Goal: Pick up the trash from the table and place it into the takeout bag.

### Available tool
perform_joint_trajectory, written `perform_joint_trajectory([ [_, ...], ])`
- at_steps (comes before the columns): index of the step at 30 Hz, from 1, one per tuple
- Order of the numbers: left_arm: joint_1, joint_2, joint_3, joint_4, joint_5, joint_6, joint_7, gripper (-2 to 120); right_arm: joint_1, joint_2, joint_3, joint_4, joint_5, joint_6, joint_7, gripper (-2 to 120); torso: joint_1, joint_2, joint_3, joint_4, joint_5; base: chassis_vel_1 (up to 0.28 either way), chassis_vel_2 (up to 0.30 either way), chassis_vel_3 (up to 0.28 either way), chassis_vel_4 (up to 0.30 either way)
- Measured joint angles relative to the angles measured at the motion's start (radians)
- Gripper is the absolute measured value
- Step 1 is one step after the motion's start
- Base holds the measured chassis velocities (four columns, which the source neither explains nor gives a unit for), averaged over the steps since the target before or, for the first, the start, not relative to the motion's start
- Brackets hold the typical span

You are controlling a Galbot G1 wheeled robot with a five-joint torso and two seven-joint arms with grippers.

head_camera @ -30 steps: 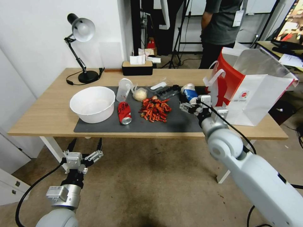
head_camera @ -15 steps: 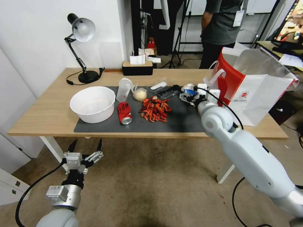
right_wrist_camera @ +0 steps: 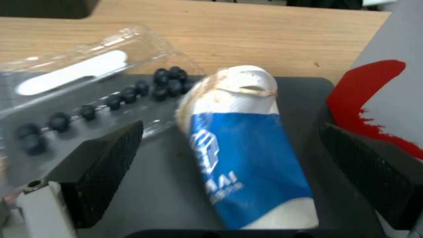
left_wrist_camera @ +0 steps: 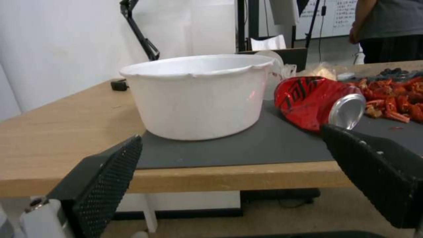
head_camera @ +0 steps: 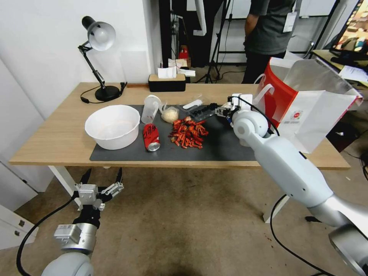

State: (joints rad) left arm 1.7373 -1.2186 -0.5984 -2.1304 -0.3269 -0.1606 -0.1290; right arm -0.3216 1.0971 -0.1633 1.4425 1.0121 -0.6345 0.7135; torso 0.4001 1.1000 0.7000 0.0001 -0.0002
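A crumpled blue-and-white paper cup lies on its side on the dark grey mat (head_camera: pixel 214 147), beside the takeout bag (head_camera: pixel 303 111). My right gripper (right_wrist_camera: pixel 229 132) is open above it, not yet around it. In the head view the right gripper (head_camera: pixel 226 111) and its wrist cover that cup. A red cola can (head_camera: pixel 151 137) lies left of a heap of red shells (head_camera: pixel 188 133). A clear cup (head_camera: pixel 150 108) and a wrapped whitish lump (head_camera: pixel 170 114) sit behind them. My left gripper (head_camera: pixel 100 184) is held open in front of the table's (head_camera: pixel 53 138) front edge.
A white bowl (head_camera: pixel 112 126) stands at the mat's left end. A clear tray with dark berries (right_wrist_camera: pixel 88 99) lies right next to the blue-and-white cup. A desk lamp (head_camera: pixel 97 57) and a tissue box (head_camera: pixel 166 81) stand at the back. A person stands behind the table.
My right arm has reached farther across the mat toward the back left, and its open fingers are now above the blue-and-white cup. The left arm has barely moved.
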Motion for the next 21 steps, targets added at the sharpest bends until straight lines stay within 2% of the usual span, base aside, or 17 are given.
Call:
perform_joint_trajectory([
  [8, -0.002, 0.001, 0.0, -0.014, -0.004, 0.001, 0.003, 100, 0.054, 0.035, -0.024, -0.106, -0.011, -0.031, -0.035, 100, 0.0, 0.0, 0.0, -0.0001, 0.0002, 0.0, 0.0, 0.0, 0.0],
  [21, -0.003, 0.004, -0.003, -0.017, -0.006, 0.002, 0.001, 100, 0.096, 0.067, -0.053, -0.175, -0.019, -0.061, -0.03, 100, 0.0, 0.0, 0.0, -0.0001, 0.0002, 0.0, 0.0, 0.0, 0.0],
])
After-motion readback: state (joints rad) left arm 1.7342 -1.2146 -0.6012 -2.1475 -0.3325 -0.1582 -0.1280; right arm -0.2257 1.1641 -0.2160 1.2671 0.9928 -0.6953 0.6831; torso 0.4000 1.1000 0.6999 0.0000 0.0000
